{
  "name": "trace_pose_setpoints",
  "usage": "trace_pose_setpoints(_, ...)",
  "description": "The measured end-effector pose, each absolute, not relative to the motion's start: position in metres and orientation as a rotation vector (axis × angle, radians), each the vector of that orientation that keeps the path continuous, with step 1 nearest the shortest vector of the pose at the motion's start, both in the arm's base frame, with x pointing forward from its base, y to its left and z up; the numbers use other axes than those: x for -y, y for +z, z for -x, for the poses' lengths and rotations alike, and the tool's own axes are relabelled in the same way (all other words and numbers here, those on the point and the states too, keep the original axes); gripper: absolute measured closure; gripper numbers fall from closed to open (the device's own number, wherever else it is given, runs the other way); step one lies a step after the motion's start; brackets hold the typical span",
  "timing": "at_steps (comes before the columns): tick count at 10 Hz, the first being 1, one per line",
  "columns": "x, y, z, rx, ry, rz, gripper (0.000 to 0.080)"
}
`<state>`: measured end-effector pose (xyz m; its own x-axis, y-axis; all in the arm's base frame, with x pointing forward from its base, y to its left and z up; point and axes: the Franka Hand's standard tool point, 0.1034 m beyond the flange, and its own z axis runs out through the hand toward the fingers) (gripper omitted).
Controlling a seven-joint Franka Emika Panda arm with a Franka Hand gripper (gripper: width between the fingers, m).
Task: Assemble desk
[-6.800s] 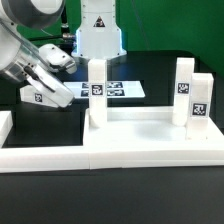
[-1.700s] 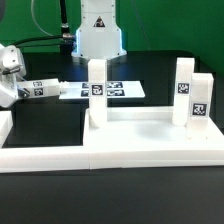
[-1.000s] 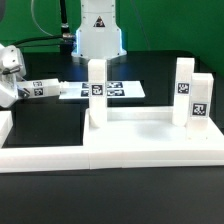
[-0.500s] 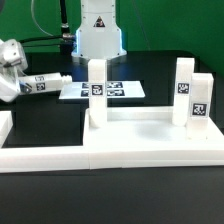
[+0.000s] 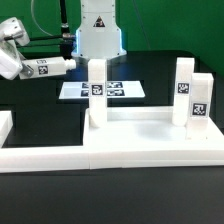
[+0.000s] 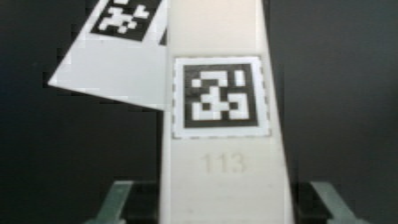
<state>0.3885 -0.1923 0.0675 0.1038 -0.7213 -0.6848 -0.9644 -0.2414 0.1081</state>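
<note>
The white rimmed tabletop lies at the front of the exterior view with three tagged white leg blocks standing on it: one at its left and two at its right. At the exterior view's upper left my gripper is shut on a fourth leg block, held level in the air and pointing toward the exterior view's right. In the wrist view this leg block fills the middle, tag facing the camera, between my two fingers.
The marker board lies flat behind the left standing leg. A white border rail runs along the front left, with a short arm at the far left. The robot base stands at the back. A white tagged surface shows behind the held leg.
My gripper has risen from just above the table, carrying the leg block with it. The tabletop and its standing legs have not moved.
</note>
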Motion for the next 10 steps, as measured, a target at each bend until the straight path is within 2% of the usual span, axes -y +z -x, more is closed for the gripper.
trace_pose_setpoints(2,0.194,0.066,-0.392,-1.652,0.892,2.049,0.0511)
trace_pose_setpoints(3,0.191,0.075,-0.415,-1.615,0.773,2.220,0.0511)
trace_pose_setpoints(5,0.161,0.115,-0.460,-1.553,0.618,2.340,0.0511)
trace_pose_setpoints(6,0.150,0.134,-0.489,-1.493,0.452,2.452,0.0511)
trace_pose_setpoints(8,0.146,0.123,-0.486,-1.534,0.291,2.502,0.0511)
trace_pose_setpoints(10,0.142,0.124,-0.501,-1.521,0.116,2.561,0.0511)
